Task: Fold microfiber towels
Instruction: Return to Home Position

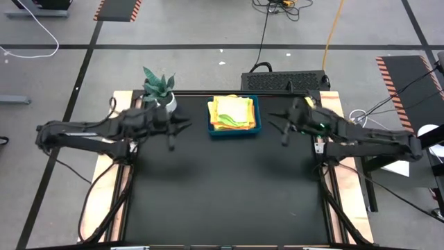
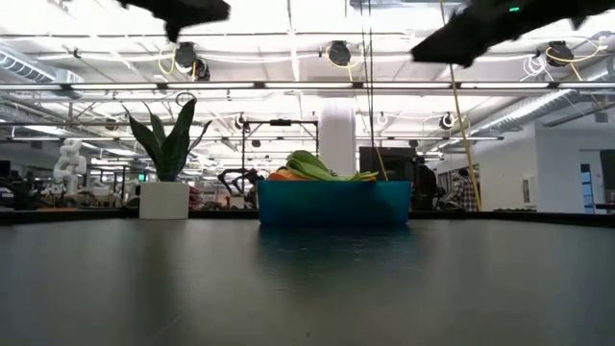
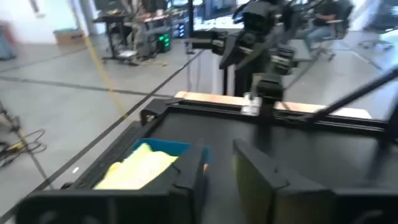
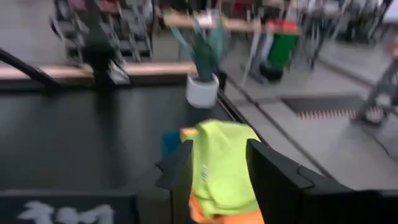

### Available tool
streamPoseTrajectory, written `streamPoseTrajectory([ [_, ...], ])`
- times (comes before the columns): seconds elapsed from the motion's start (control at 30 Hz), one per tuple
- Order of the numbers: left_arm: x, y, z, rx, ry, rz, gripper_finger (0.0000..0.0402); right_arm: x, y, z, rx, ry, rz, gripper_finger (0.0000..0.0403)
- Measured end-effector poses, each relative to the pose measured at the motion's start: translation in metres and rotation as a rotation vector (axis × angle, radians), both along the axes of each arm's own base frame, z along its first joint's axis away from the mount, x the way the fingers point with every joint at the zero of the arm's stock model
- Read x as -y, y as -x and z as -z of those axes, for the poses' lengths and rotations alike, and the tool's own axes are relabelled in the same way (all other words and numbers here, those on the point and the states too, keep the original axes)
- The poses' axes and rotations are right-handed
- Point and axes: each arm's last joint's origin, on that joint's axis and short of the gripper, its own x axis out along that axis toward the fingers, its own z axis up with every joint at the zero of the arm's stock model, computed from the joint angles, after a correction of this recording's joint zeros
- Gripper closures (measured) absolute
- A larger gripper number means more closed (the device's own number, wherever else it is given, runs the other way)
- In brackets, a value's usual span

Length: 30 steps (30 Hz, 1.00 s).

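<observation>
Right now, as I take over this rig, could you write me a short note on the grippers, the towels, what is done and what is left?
Left gripper: open, empty, raised over the table's left side.
Right gripper: open, empty, raised over the right side.
Towels: stacked in the tray at the far edge, beside the plant.
Done: I see no towel outside the tray, so folding looks finished.
Left: probably only bringing both arms home.

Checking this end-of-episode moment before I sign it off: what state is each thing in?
microfiber towels: folded, stacked in the tray
blue tray: upright, holding the stack
potted plant: upright, beside the tray
left claw: open, empty, raised above the table
right claw: open, empty, raised above the table
</observation>
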Motion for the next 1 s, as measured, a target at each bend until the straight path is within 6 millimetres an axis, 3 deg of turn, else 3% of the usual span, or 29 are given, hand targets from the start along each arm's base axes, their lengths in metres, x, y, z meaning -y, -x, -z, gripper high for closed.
streamPoseTrajectory([
  [0.17,0.032,0.034,0.020,0.041,0.010,0.038,0.0386,-0.026,0.031,0.032,0.127,0.005,-0.095,0.0293],
  [0.27,0.043,0.052,0.033,0.078,0.024,0.119,0.0393,-0.034,0.046,0.049,0.184,-0.032,-0.138,0.0309],
  [0.5,0.052,0.088,0.063,0.168,-0.013,0.264,0.0398,-0.043,0.077,0.040,0.347,-0.061,-0.241,0.0336],
  [0.7,0.049,0.099,0.090,0.253,-0.002,0.262,0.0391,-0.049,0.093,0.038,0.403,-0.058,-0.462,0.0361],
  [1.0,0.048,0.099,0.128,0.336,0.035,0.255,0.0389,-0.049,0.087,0.059,0.347,-0.166,-0.454,0.0399],
])
